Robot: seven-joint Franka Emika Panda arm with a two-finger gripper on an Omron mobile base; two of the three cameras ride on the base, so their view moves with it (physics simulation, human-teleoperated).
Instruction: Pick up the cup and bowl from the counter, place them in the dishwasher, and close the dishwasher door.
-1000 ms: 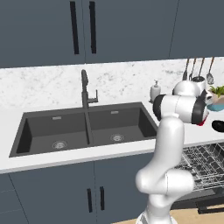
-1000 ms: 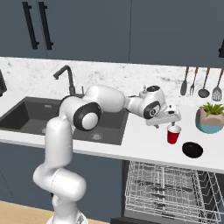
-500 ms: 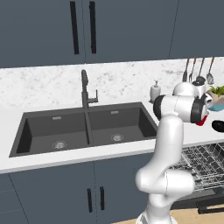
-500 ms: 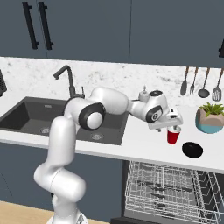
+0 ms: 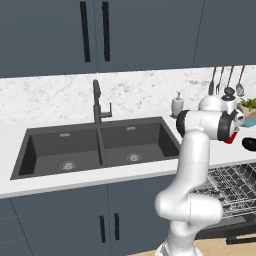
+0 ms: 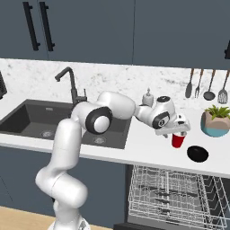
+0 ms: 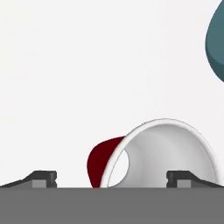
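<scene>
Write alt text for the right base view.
The white arm reaches right across the counter, its pincer just above the red cup. A black bowl sits right of the cup, above the open dishwasher.

Red cup [image 6: 178,140] upright on white counter [image 6: 148,150], black bowl [image 6: 197,154] just beside, dishwasher [image 6: 173,197] below open, wire racks showing.

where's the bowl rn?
Right base view: the bowl sits on the counter above the open dishwasher, just right of the cup, in front of the plant pot.
</scene>
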